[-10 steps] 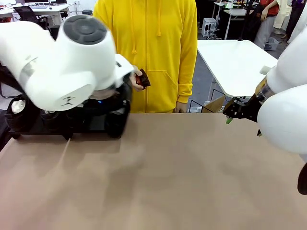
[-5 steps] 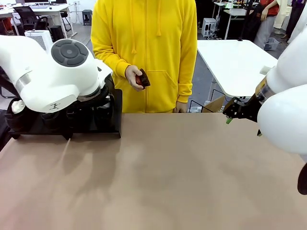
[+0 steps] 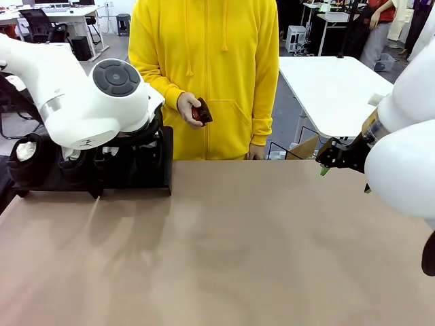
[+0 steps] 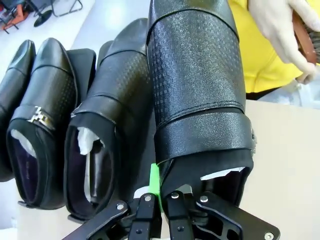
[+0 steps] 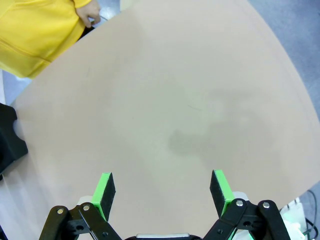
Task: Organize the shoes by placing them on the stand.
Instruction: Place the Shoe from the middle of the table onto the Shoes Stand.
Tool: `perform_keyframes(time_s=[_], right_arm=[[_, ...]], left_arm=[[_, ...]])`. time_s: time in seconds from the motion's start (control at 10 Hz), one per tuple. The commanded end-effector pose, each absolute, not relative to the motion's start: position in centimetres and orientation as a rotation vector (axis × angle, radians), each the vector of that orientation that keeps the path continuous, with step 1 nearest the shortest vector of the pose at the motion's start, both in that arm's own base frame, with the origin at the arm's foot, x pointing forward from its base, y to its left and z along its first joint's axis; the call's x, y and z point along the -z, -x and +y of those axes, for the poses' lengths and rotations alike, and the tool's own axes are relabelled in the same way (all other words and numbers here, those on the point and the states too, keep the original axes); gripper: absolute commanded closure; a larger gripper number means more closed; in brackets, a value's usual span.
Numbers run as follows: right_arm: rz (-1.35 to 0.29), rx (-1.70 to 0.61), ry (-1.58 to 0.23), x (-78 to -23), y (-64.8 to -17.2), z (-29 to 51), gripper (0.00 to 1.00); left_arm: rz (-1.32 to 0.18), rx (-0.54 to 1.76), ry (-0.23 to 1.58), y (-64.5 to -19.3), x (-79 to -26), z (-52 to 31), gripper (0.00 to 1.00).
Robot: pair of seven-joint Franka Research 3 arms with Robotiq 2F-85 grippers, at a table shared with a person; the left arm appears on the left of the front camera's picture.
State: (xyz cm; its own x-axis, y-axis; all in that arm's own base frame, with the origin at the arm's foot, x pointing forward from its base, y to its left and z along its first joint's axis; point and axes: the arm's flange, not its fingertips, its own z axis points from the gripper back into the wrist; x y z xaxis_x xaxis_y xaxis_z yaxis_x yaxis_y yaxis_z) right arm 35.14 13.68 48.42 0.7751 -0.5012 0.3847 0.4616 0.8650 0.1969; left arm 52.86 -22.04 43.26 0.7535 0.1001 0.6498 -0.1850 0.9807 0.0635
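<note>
The stand (image 3: 41, 178) carries the shoes under my left arm, at the table's (image 3: 238, 251) far left edge. Four black dress shoes (image 4: 107, 125) lie side by side just beyond my left fingers. My left gripper (image 4: 159, 200) is pinched tight on the heel rim of the textured shoe (image 4: 197, 85) nearest it. My right gripper (image 5: 163, 192) hangs spread wide over bare tabletop. Past the textured shoe, the person's hand (image 4: 282, 30) holds a small brown brush (image 3: 202, 111).

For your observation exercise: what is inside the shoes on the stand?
White paper shows in the openings of the shoes on the stand. The left gripper, shut on one shoe's heel edge, covers part of that opening; the toes' insides are hidden.
</note>
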Motion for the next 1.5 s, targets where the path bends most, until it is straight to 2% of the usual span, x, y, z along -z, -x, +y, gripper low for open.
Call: perform_keyframes(time_s=[0.0,0.4,0.8,1.1,1.4], right_arm=[[-0.448,0.504,-0.107,-48.5,-35.4,13.4,0.0],[-0.448,0.504,-0.107,-48.5,-35.4,13.4,0.0],[-0.448,0.504,-0.107,-48.5,-35.4,13.4,0.0],[-0.448,0.504,-0.107,-48.5,-35.4,13.4,0.0],[-0.448,0.504,-0.107,-48.5,-35.4,13.4,0.0]], left_arm=[[-0.722,-0.167,-0.131,-54.0,-43.0,-22.7,1.0],[-0.697,-0.178,-0.12,-54.3,-42.7,-22.7,1.0],[-0.731,-0.156,-0.159,-54.5,-43.4,-22.6,0.24],[-0.776,-0.121,-0.136,-53.3,-45.4,-23.9,0.24],[-0.778,-0.057,-0.044,-49.3,-48.9,-24.8,0.24]])
